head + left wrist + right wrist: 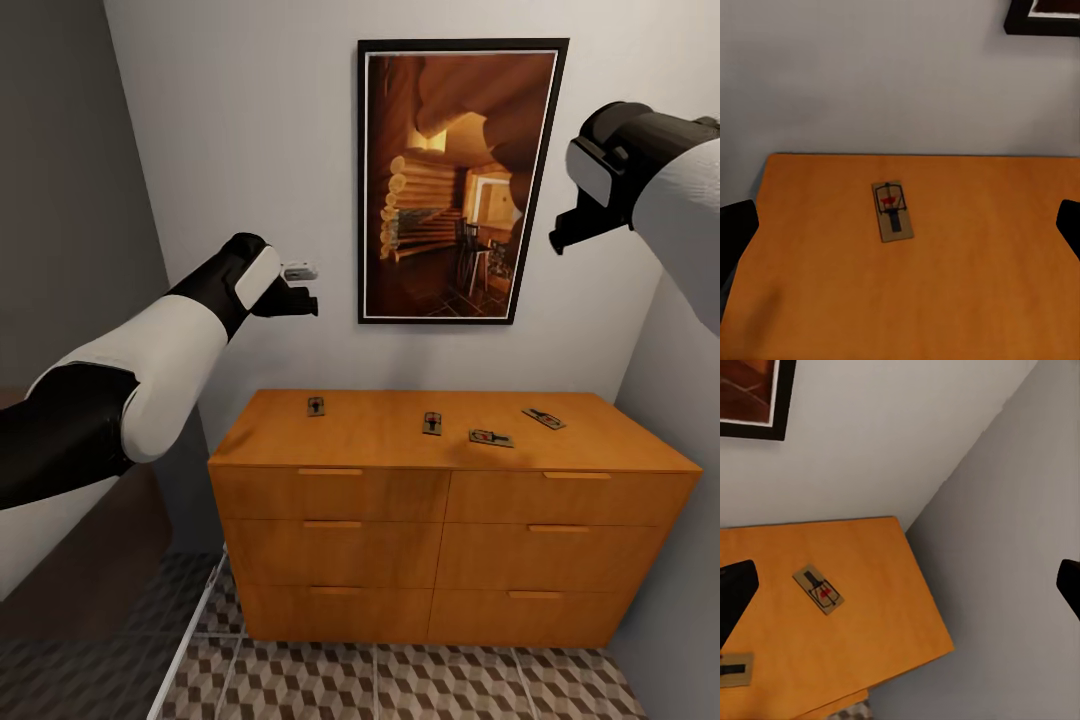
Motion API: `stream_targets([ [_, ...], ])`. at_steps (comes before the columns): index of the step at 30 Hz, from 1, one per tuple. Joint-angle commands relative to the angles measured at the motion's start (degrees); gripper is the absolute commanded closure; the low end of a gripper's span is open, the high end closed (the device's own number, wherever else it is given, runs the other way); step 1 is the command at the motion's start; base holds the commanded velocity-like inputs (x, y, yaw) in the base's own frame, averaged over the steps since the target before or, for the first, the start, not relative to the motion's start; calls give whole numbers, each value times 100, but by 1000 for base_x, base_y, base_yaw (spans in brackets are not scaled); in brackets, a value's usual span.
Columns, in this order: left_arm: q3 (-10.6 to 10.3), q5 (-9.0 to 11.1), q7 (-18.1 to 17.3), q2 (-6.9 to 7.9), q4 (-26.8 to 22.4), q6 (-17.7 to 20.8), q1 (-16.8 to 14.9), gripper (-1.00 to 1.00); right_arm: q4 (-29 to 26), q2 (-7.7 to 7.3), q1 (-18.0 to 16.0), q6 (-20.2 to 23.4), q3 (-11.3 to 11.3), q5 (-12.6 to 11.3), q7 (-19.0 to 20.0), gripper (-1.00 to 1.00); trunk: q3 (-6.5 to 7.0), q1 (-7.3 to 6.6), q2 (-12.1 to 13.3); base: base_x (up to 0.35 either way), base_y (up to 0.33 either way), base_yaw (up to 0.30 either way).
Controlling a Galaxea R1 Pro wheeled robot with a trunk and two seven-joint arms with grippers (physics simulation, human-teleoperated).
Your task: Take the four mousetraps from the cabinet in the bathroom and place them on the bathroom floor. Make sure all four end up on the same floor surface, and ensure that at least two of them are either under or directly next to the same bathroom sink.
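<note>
Four mousetraps lie flat on top of the orange-brown cabinet [350,500]: one at the left [316,405], one in the middle [432,423], one right of middle [490,438] and one at the far right [543,418]. My left gripper [305,288] hangs open high above the cabinet's left end; its wrist view looks down on the left mousetrap [892,211], well below the fingers. My right gripper [562,236] is open, raised near the picture's right edge; its wrist view shows the far-right mousetrap [818,589] and part of another [735,669].
A dark-framed log-cabin picture [460,180] hangs on the wall behind the cabinet. A grey side wall [670,400] closes in on the cabinet's right end. Cube-patterned floor tiles [400,680] lie in front, with a smoked-glass panel [90,560] at the left.
</note>
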Motion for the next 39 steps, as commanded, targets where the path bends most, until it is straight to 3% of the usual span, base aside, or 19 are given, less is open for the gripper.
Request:
stream_targets([
  [1, -39, 61, 40, 2, -6, 18, -4, -100, 8, 2, -7, 4, 13, -45, -38, -100, -7, 0, -4, 0, 0, 0],
  [9, -39, 61, 40, 5, -6, 18, -4, -100, 2, 141, 311, 4, -29, -46, -73, -100, -7, 0, -4, 0, 0, 0],
  [16, -39, 61, 40, -1, -6, 13, -4, -100, -39, 102, 518, 4, -61, -59, -142, -100, -7, 0, -4, 8, 0, 0],
  [34, -39, 61, 40, 9, -6, 16, -4, -100, -67, 110, 563, 4, -197, -144, -139, -100, -7, 0, -4, 3, 0, 0],
  [39, -39, 61, 40, 12, -6, 12, -4, -100, -70, 89, 559, 4, -442, -190, -138, -100, -7, 0, -4, 15, 0, 0],
])
